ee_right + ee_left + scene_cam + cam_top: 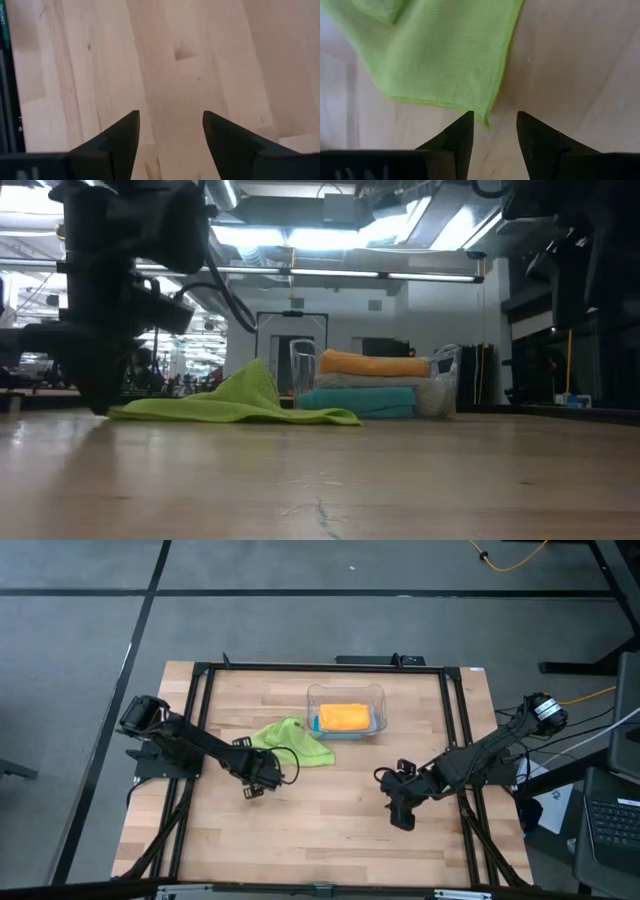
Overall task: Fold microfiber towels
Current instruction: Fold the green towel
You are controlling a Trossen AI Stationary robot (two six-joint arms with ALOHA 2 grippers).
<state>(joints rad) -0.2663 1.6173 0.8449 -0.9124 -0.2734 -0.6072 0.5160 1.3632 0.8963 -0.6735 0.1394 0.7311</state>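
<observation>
Your green towel (292, 743) lies crumpled at centre of high view, on wooden table (330, 830), just left of clear bin (346, 711). Bin holds stacked towels, orange towel (345, 718) on top, teal towel (355, 402) at bottom. Your left gripper (254, 783) sits at green towel's corner, jaws apart, corner between fingertips (465, 125). Your right gripper (399, 812) at lower right, jaws apart, over bare wood.

The lime green towel (292, 742) lies crumpled and unfolded on the wooden table, near the centre, with one part raised in a small peak. At its two o'clock, the orange towel (344, 717) lies folded on top of a stack, above the grey towel (372, 380) and the teal towel (355, 402).
</observation>
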